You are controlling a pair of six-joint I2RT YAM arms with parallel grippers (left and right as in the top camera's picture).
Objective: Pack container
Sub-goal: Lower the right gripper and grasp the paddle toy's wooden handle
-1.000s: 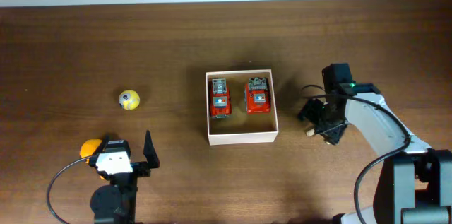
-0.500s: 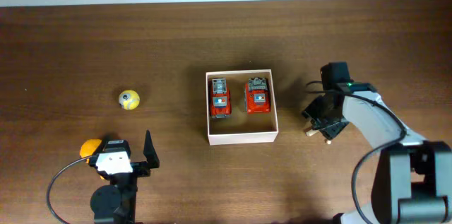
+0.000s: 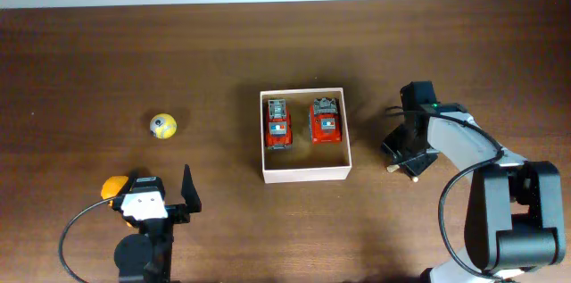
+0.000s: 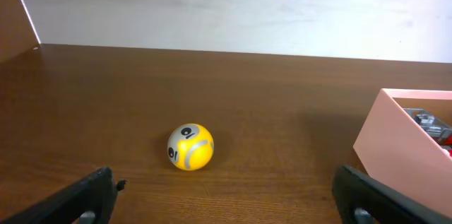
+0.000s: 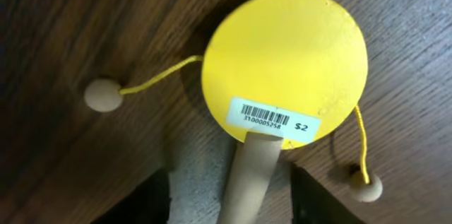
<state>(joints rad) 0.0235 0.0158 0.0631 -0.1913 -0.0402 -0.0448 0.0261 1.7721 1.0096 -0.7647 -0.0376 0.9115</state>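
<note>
The container [image 3: 305,173], a shallow white-walled box, stands mid-table with two red toy cars [image 3: 278,125] [image 3: 326,120] inside; its wall [image 4: 395,139] also shows at the right of the left wrist view. A yellow ball [image 3: 162,126] [image 4: 190,147] lies on the table ahead of my left gripper [image 3: 150,190] [image 4: 229,203], which is wide open and empty. My right gripper [image 3: 407,153] [image 5: 229,196] points down over a yellow drum toy [image 5: 284,65]. Its tan handle [image 5: 251,174] lies between the jaws, with a gap still showing on the left side.
The drum's two string beads [image 5: 101,95] [image 5: 366,188] lie on the wood on either side of it. An orange round thing [image 3: 113,187] sits beside the left gripper. The table's far edge meets a white wall [image 4: 226,5].
The right gripper's jaws have narrowed around the drum's handle, and the arm has shifted slightly toward the container. The left arm, ball and container have not moved.
</note>
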